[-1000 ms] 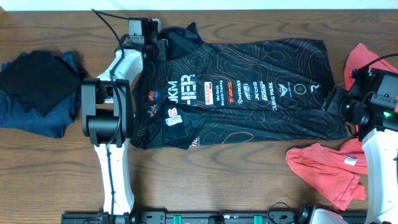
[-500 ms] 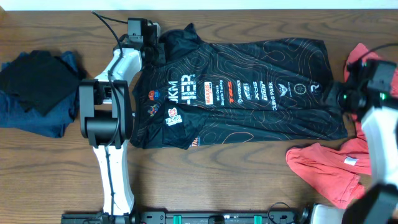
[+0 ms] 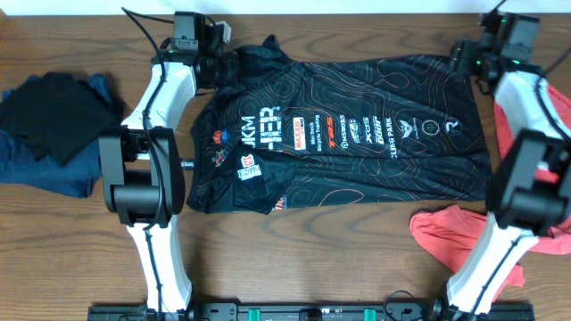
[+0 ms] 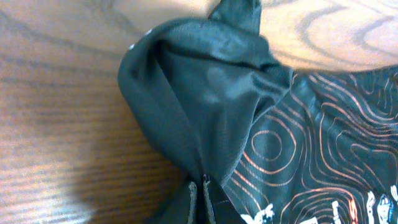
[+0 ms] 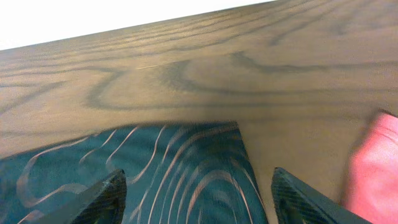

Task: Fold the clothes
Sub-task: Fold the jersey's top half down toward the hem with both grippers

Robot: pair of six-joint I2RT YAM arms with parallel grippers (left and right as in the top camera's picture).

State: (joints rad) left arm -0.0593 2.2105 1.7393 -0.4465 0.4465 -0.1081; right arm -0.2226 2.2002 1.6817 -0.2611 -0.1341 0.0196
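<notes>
Dark wood-grain table [image 3: 71,241] fills the overhead view, and the black jersey [image 3: 357,134] is spread flat across its centre, logos up. At far left sits a heap of navy and black clothes [image 3: 53,129], well apart from the jersey and no obstacle.

At upper left the left gripper [image 3: 223,67] is pinched together on the jersey's bunched sleeve. Its wrist view shows the cloth drawn into a ridge that runs into the closed fingertips. At upper right the right gripper [image 5: 202,199] stands apart, its fingers straddling the jersey's top corner without touching it.

The step in hand looks like taking both top corners to bring the jersey's upper edge down toward its lower one. To do it well, the right gripper should drop over the corner and catch the cloth layers, not the wood. Both should then lift level and together so the jersey does not skew.

At lower right the coral-red shirt [image 3: 455,245] lies just beside the jersey's bottom corner, so the fold could land on it or drag it.
</notes>
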